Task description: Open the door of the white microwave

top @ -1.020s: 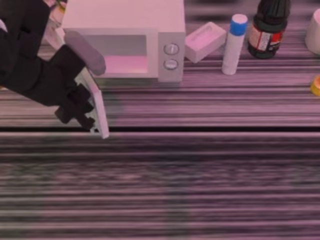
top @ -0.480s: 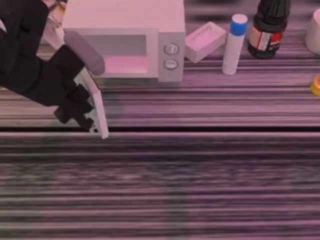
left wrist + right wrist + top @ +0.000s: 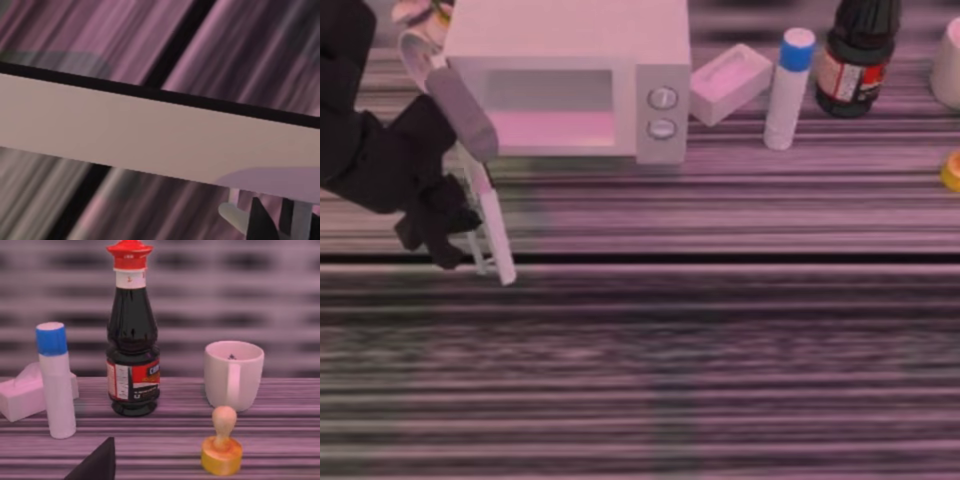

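Observation:
The white microwave [image 3: 570,35] stands at the back left, its pale inside [image 3: 555,125] exposed. Its door [image 3: 492,228] is swung wide out toward the table's front, seen edge-on as a thin white strip. My left gripper [image 3: 448,222] is on the door's left side, shut on the door's handle. In the left wrist view the door's edge [image 3: 150,135] runs across as a broad pale band, with the handle [image 3: 234,214] between dark fingers [image 3: 261,222]. A dark part of my right gripper [image 3: 99,464] shows in the right wrist view; that arm is outside the top view.
Right of the microwave stand a small white box [image 3: 730,83], a white tube with a blue cap [image 3: 788,90], a dark sauce bottle [image 3: 858,55], a white mug [image 3: 948,62] and a yellow stamp [image 3: 951,170]. A dark seam [image 3: 720,258] crosses the table.
The door has swung further open to the left, its free end moving left with my left gripper holding it. Nothing else has moved.

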